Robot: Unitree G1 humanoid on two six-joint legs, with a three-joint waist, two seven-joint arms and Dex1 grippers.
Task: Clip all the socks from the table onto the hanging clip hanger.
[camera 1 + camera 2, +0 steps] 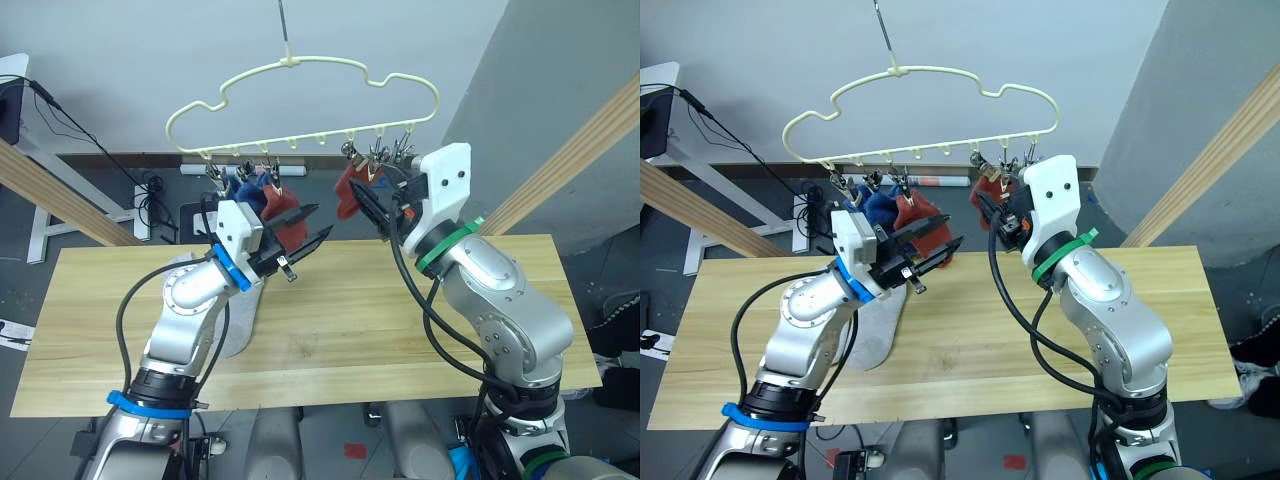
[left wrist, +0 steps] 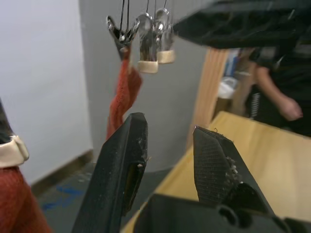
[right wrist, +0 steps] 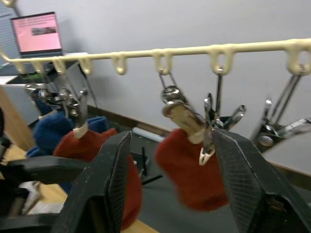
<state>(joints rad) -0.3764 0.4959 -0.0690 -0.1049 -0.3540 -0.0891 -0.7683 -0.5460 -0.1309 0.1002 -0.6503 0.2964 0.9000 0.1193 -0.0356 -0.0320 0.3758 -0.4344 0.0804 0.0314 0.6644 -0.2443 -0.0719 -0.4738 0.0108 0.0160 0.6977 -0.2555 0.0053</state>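
The cream clip hanger (image 1: pixel 300 95) hangs above the table (image 1: pixel 400 330). Two blue socks (image 1: pixel 243 187) and a rust red sock (image 1: pixel 283 208) hang from its left clips. Another red sock (image 1: pixel 348 190) hangs from a clip further right. A light grey sock (image 1: pixel 243 315) lies on the table, partly behind my left arm. My left gripper (image 1: pixel 318 222) is open and empty just right of the left red sock. My right gripper (image 3: pixel 172 136) is open, its fingers on either side of the right red sock (image 3: pixel 194 170) without closing on it.
Empty metal clips (image 1: pixel 400 150) hang at the hanger's right end. Slanted wooden poles (image 1: pixel 570 150) stand at both sides of the table. A person (image 2: pixel 277 87) is off the table's right side. Cables and a laptop (image 3: pixel 36 31) sit at the back left.
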